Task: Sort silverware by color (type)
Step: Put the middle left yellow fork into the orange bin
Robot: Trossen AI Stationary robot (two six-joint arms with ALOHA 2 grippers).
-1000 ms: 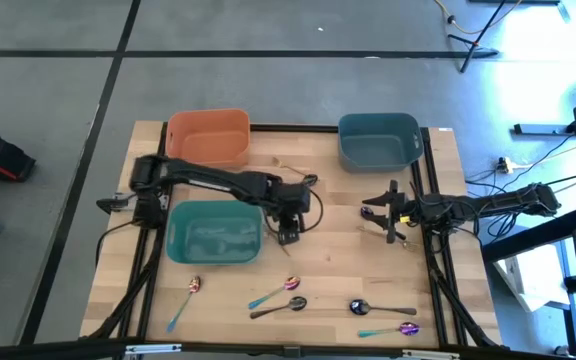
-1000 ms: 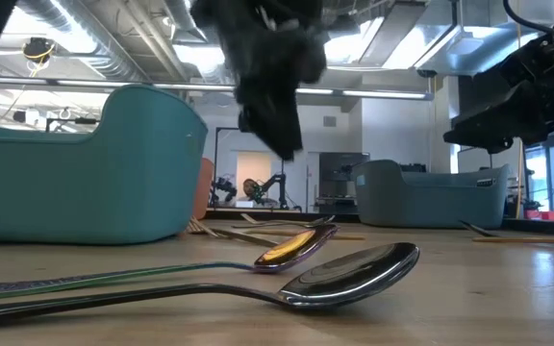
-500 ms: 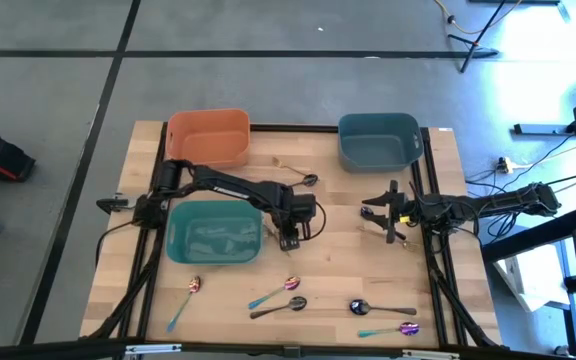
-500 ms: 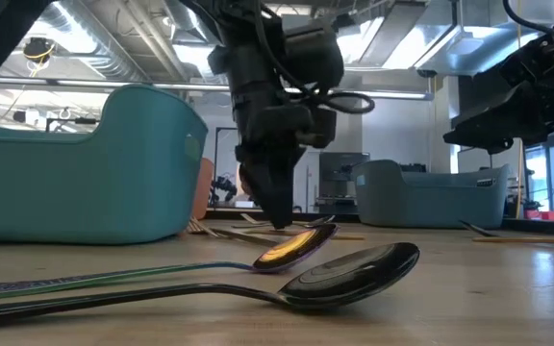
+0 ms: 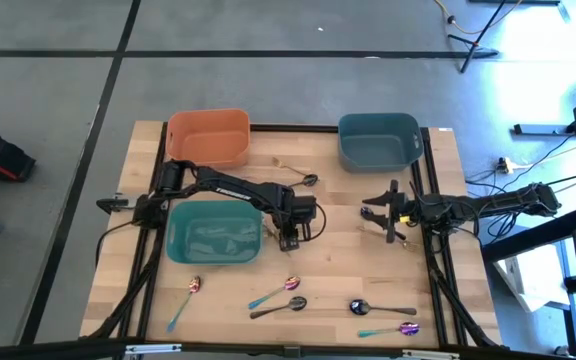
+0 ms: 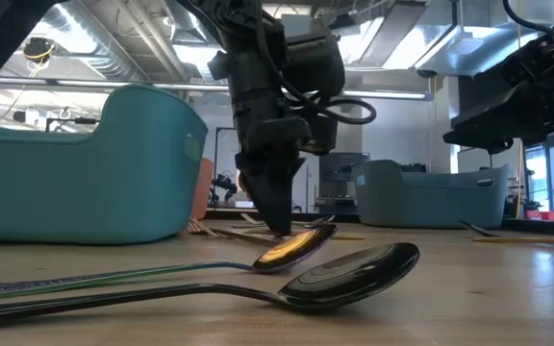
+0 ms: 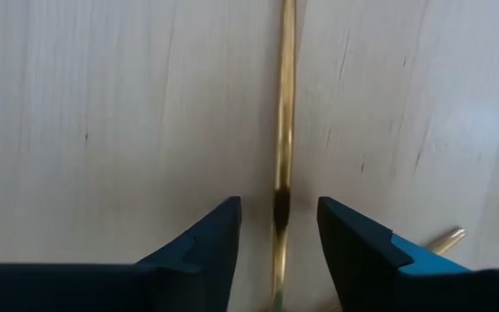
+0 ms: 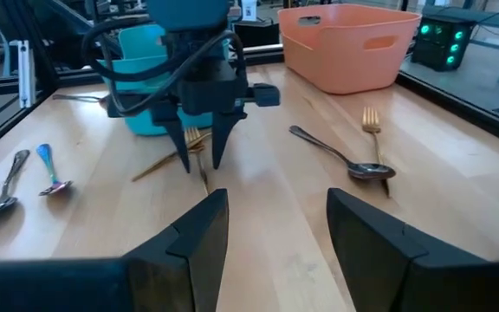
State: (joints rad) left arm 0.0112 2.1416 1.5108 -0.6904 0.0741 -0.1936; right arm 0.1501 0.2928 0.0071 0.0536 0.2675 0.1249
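Note:
My left gripper (image 5: pixel 288 240) points down at the table's middle, beside the teal bin (image 5: pixel 213 232). It is open, its fingertips (image 7: pixel 280 212) standing on either side of a thin gold handle (image 7: pixel 283 113) that lies flat on the wood. The right wrist view shows gold fork tines (image 8: pixel 194 137) between those fingers and a second gold handle (image 8: pixel 156 166) crossing beside it. My right gripper (image 5: pixel 380 215) waits open at the table's right side, holding nothing. Black and purple-teal spoons lie near the front edge (image 5: pixel 293 303).
An orange bin (image 5: pixel 208 135) and a blue-grey bin (image 5: pixel 378 140) stand at the far edge. A black spoon (image 8: pixel 345 160) and a gold fork (image 8: pixel 371 121) lie near the orange bin. Several spoons (image 5: pixel 358 307) (image 5: pixel 193 285) are strewn along the near edge.
My left gripper has come down toward the table until its fingertips stand at the wood around the gold handle. The silverware has stayed where it was.

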